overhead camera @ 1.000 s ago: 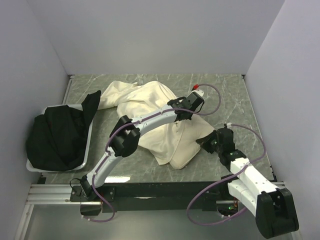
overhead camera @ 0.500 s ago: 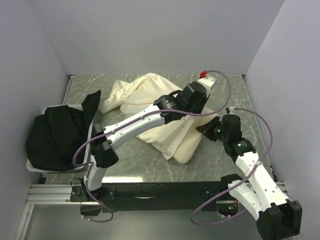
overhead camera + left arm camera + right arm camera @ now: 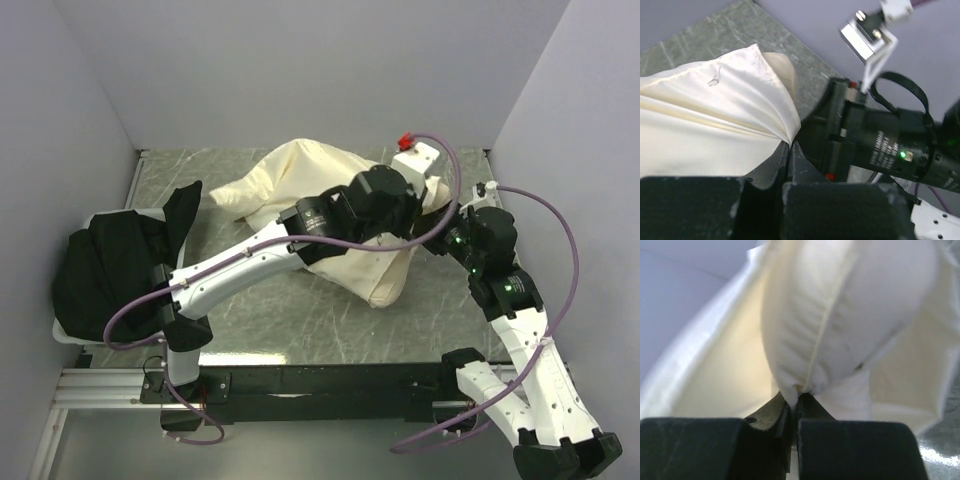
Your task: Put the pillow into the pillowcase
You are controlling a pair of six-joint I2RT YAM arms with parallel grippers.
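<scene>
Green-veined marble tabletop (image 3: 260, 320) carries the work, with plain grey walls (image 3: 300, 70) on three sides. We find the pillow (image 3: 840, 315) lifted towards the far right corner, partly sheathed. The right gripper (image 3: 795, 405) is pinched closed on the pillow's seamed corner, and the pillowcase (image 3: 710, 372) hangs loose around the pillow. Just beside the pillow, the left gripper (image 3: 788, 150) is clamped on a fold of that thin fabric. We judge the right should hold the corner firm while the left draws cloth evenly over the pillow, without bunching. Well left of the pillow, black cloth (image 3: 110, 270) fills a white tray (image 3: 172, 300).
</scene>
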